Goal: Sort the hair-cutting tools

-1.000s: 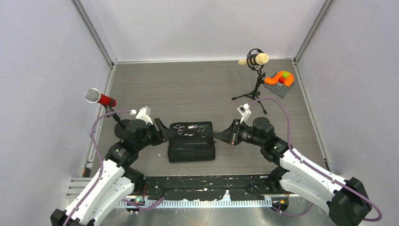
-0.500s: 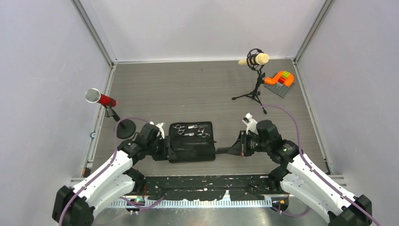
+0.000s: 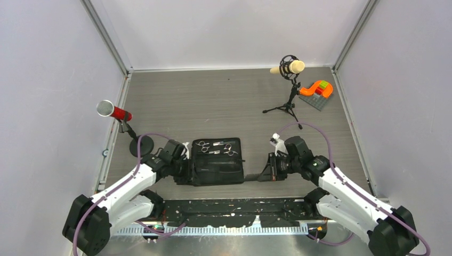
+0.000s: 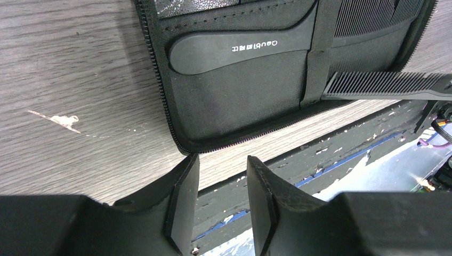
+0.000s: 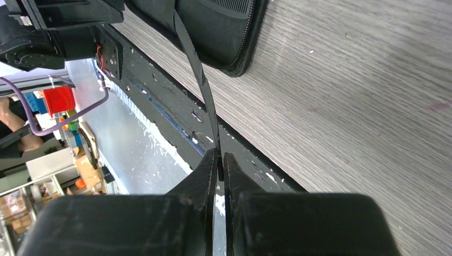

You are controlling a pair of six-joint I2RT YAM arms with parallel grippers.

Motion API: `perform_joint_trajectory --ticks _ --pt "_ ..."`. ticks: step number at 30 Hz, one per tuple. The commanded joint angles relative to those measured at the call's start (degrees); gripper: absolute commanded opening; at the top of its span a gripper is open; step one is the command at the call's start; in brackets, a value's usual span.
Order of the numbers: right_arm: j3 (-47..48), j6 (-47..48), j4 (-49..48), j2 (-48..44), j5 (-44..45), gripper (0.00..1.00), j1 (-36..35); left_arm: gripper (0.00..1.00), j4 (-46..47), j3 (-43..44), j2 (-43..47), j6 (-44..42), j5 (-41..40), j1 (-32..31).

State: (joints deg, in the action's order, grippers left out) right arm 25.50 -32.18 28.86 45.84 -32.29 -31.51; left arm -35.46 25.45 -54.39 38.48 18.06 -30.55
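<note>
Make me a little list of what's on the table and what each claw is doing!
Case: black zip case, lying open on the table
Scissors: first pair and second pair, silver, on the case's far half
Tucked comb: black, under a strap in the case
Loose comb: black, sticking out past the case's edge
Right claw: shut on the loose comb
Left claw: open, empty, at the case's left corner
Microphones: red one on the left, cream one at the far right
</note>
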Motion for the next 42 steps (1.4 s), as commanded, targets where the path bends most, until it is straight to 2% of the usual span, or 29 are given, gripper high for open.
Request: perform_joint_trajectory --ticks 1,10,17,22,27,32,36,42 --pt "-2.02 0.23 -3.50 4.54 -3.44 0.05 0.13 0.41 0.75 0.79 0.73 -0.62 0.04 -0.22" --pt "-1.63 -0.86 -12.28 13.97 -3.01 0.05 0.13 0.40 0.91 1.11 2.96 0.01 -0.76 -0.22" --pt "-2.16 -1.98 -16.12 18.79 0.72 0.05 0.13 0.43 -2.47 3.58 8.24 0.34 -12.58 0.38" --pt "-3.08 -2.75 -16.50 18.33 2.89 0.05 0.13 0.42 -0.66 3.80 4.56 -1.22 -17.41 2.97" --pt "-4.31 -3.90 -17.50 17.61 3.98 0.05 0.13 0.40 3.31 4.22 -2.67 -2.03 -14.91 3.56" --pt "-4.36 -4.72 -18.79 18.58 3.73 0.05 0.00 0.31 7.48 3.40 -8.34 -3.25 -9.84 3.56" --pt "-3.64 -6.41 -20.96 19.48 3.82 0.05 -0.92 0.23 9.63 2.49 -8.57 -2.85 -6.45 3.48" --pt "-1.46 -8.51 -23.87 22.57 4.06 0.05 -3.79 0.15 11.45 1.44 -5.80 -0.99 -3.42 3.30"
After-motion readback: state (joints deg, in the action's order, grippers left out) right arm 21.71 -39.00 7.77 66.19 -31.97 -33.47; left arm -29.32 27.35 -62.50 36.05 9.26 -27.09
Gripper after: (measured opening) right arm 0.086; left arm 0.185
